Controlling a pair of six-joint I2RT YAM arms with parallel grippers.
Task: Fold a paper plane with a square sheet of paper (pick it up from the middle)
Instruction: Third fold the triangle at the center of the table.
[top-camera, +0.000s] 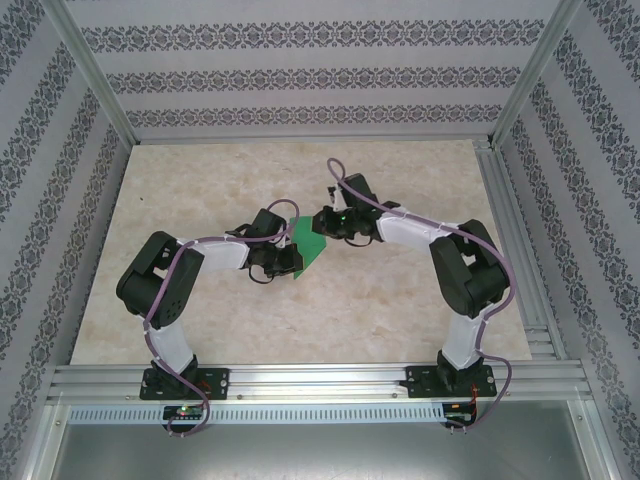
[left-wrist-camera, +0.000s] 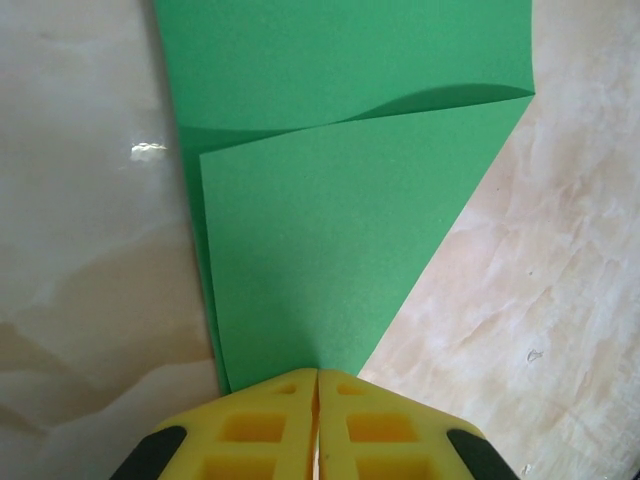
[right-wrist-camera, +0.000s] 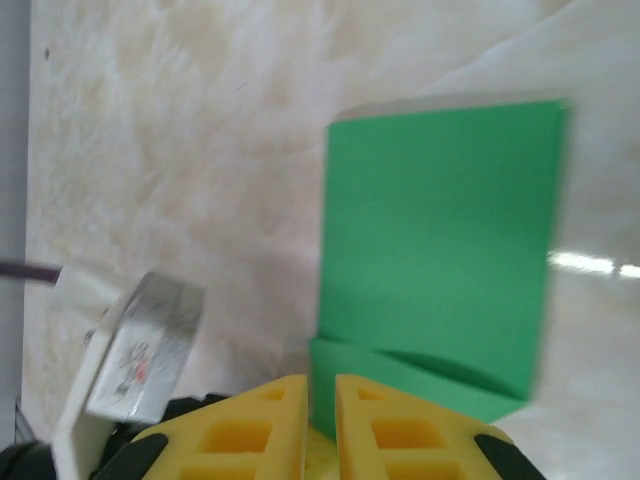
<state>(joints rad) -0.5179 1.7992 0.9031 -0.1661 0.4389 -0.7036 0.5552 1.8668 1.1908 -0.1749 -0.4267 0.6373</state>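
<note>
My left pincer (left-wrist-camera: 317, 376) is clenched on the pointed tip of the square sheet of paper (left-wrist-camera: 330, 250), which sits mid-bench (top-camera: 200, 310) between my arms with one flap folded diagonally over. My right pincer (right-wrist-camera: 321, 382) is closing in on the opposite edge. I judge an early fold is in hand. Next I should align the edges, then press the crease flat.
</note>
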